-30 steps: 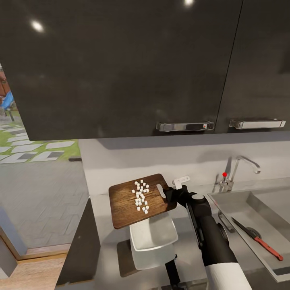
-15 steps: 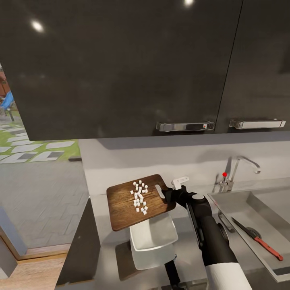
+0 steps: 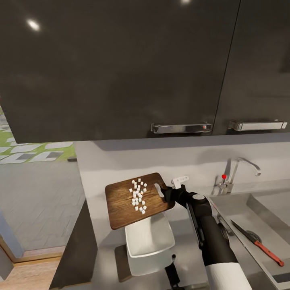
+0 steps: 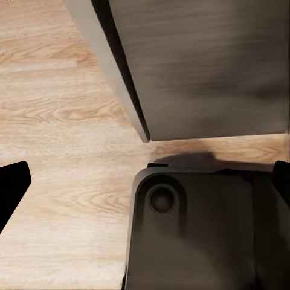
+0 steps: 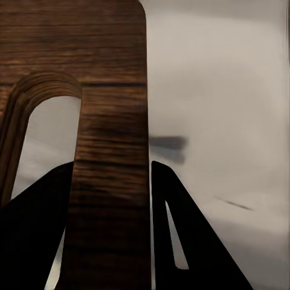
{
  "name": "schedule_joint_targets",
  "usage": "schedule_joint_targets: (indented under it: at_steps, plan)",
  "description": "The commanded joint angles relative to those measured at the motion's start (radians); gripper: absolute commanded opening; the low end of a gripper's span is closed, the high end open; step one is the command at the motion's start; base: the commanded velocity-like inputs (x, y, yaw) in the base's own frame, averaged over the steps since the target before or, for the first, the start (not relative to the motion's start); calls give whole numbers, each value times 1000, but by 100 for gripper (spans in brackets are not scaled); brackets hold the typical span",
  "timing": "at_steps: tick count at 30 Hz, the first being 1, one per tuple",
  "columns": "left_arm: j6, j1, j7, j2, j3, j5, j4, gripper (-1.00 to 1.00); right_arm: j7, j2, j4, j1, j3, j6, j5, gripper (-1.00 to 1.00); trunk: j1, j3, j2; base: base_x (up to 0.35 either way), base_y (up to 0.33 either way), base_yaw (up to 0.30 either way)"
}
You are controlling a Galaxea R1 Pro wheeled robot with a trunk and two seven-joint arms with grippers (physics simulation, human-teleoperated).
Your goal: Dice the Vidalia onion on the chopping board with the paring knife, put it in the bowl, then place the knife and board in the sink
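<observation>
Shifted slightly toward the window side compared with a second ago: chopping board [image 3: 135,199], raised above the bowl [image 3: 149,242] and tilted, its low corner over the bowl's far rim. Overhead, dark glossy wall cabinets [image 3: 121,64]. Beneath the bowl, grey bench [image 3: 189,237]; right of the bowl, steel sink [image 3: 262,217] with tap [image 3: 235,173]. Right tool [image 3: 166,193] clenched on the chopping board at its handle end, beside the slot; in the right wrist view, dark fingers [image 5: 181,235] flanking the wood [image 5: 109,151]. Left tool [image 4: 145,181] spread apart, grasping nothing, over wood-plank floor [image 4: 54,121]. Inside the sink, right of the bowl, paring knife [image 3: 257,243]. Clustered mid-board, diced onion [image 3: 138,195] in small white cubes.
</observation>
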Motion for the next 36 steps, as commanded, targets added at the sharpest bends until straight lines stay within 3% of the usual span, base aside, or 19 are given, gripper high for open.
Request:
schedule_joint_targets:
  at_steps: [1,30,36]
  plan:
    - [-4,0,2,0,-9,9,2,100,8,0,-1,0,0,2,5,-100,1,0,-1,62,-83,0]
    - [-3,0,2,1,-8,10,20,100,8,0,-1,0,3,-34,-4,-100,1,0,-1,10,-22,0]
    - [-3,0,2,1,-9,10,22,100,8,0,12,0,3,-93,-5,-100,1,0,-1,1,-1,0]
